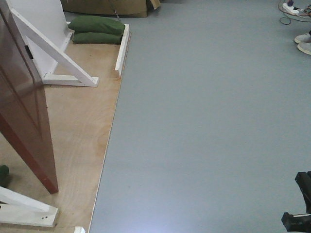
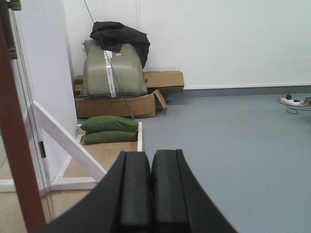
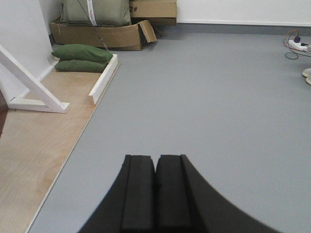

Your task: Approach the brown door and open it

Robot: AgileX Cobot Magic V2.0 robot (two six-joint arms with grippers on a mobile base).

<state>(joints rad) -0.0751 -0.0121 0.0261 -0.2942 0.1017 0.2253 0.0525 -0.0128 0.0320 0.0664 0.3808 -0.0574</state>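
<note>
front view: brown door (image 1: 24, 111) standing ajar at far left over plywood floor (image 1: 82, 131). left wrist view: left gripper (image 2: 150, 194) sitting closed, empty; door edge showing left. right wrist view: right gripper (image 3: 155, 194) sitting closed, empty.

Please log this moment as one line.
door open | left gripper shut, empty | right gripper shut, empty | neither touches door

Grey floor (image 1: 204, 121) is seen across most of the ground. A plywood sheet (image 1: 82, 126) is laid along its left side. Two green sandbags (image 1: 96, 30) are stacked at the sheet's far end, just beside a white batten (image 1: 122, 51) set along the edge. White braces (image 1: 53, 51) are footed on the plywood. Cardboard boxes (image 3: 97, 35), a power strip (image 1: 290, 8) and shoes (image 1: 305, 42) are noted on the grey.
</note>
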